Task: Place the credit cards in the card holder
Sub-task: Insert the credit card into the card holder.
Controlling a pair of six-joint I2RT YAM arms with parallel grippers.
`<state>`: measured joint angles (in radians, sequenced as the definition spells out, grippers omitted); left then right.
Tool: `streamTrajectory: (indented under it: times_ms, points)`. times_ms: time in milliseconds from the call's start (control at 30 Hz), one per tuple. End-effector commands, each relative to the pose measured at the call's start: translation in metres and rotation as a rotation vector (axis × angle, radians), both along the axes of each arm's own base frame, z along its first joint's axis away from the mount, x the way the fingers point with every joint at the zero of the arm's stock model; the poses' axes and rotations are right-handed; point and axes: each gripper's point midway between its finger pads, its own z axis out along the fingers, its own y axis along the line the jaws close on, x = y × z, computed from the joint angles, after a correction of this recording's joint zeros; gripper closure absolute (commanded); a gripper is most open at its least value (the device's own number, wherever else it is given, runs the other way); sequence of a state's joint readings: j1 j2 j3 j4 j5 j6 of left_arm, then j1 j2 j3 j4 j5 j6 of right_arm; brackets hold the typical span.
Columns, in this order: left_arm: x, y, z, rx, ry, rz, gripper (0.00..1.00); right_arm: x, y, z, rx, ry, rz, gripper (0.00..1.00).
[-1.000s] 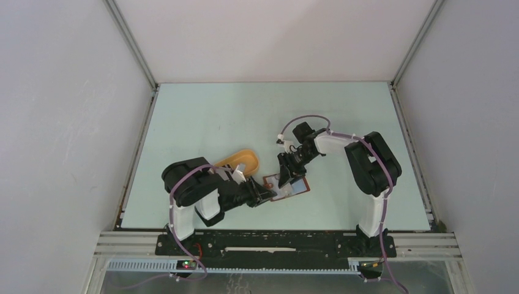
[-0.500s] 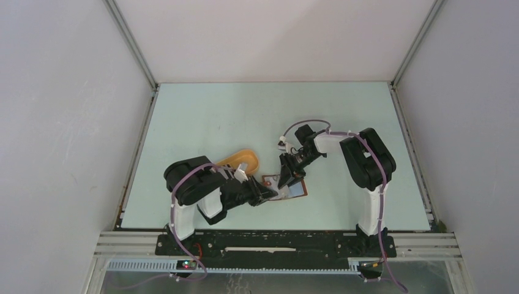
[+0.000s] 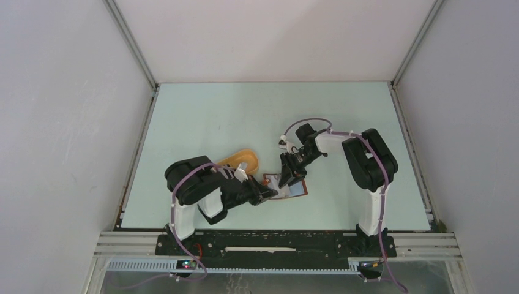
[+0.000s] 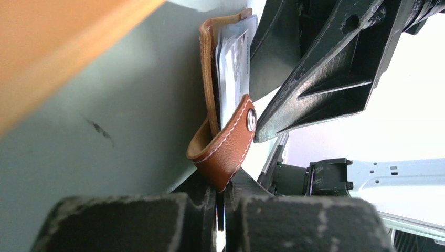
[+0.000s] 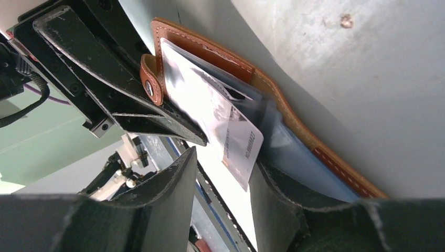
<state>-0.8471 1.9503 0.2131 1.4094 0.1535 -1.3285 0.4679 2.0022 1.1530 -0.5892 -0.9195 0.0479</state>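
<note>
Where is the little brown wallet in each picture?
Top view: card holder sits just below the middle, lower right of the orange tray.
Left wrist: card holder stands edge-on in the middle.
Right wrist: card holder slants from upper left to lower right.
Landmark: its snap strap, seen in both wrist views; too small from above.

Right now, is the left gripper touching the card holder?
Touching. The left wrist view shows the left gripper shut on the card holder at its brown snap strap, whose snap end sits free above its jaws.
</note>
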Motion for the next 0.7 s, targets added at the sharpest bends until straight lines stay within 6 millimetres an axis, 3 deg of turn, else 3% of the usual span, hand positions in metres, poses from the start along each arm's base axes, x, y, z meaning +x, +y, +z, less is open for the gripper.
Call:
streamTrajectory:
  times_ms: [0, 300, 500, 667]
  points:
    - [0.003, 0.001, -0.007, 0.029, -0.011, 0.016, 1.0, 0.015, -0.011, 0.01, -0.036, -0.105, -0.013, 0.51]
    - [0.002, 0.003, -0.004, 0.026, -0.022, 0.016, 1.0, 0.015, -0.011, 0.007, -0.055, -0.125, -0.001, 0.5]
    - [0.002, 0.0, -0.002, 0.019, -0.022, 0.006, 0.74, 0.006, -0.001, 0.003, -0.039, -0.097, 0.029, 0.51]
    - [0.002, -0.004, -0.002, 0.017, -0.021, -0.008, 0.67, -0.004, 0.013, 0.01, 0.003, -0.091, 0.071, 0.51]
